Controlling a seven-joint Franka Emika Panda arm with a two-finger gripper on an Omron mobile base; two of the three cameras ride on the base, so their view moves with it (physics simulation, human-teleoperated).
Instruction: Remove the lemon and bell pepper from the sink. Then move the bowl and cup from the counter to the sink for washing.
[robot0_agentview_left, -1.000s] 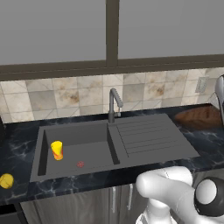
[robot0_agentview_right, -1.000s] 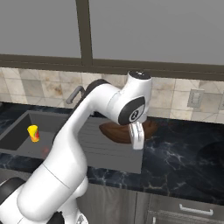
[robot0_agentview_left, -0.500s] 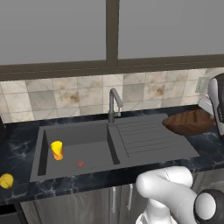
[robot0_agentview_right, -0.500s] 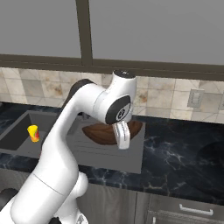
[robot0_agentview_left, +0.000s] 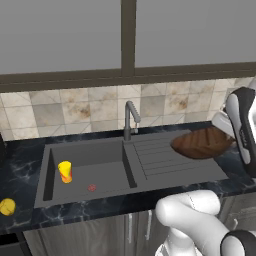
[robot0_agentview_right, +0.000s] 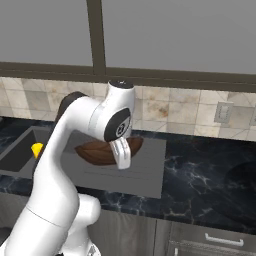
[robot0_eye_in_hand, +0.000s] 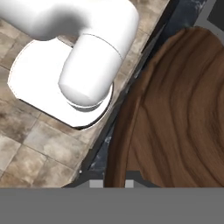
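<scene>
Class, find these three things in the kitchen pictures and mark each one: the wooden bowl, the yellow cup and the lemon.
bowl (robot0_agentview_left: 202, 142): left base view, middle of its brown inner surface.
cup (robot0_agentview_left: 65, 171): left base view, its yellow side wall, inside the sink basin.
lemon (robot0_agentview_left: 7, 207): left base view, centre of the fruit, on the counter.

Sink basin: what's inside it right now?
Inside the sink stands the cup, upright near its left wall, with a small flat reddish disc on the floor. The near wall hides the front strip.
</scene>
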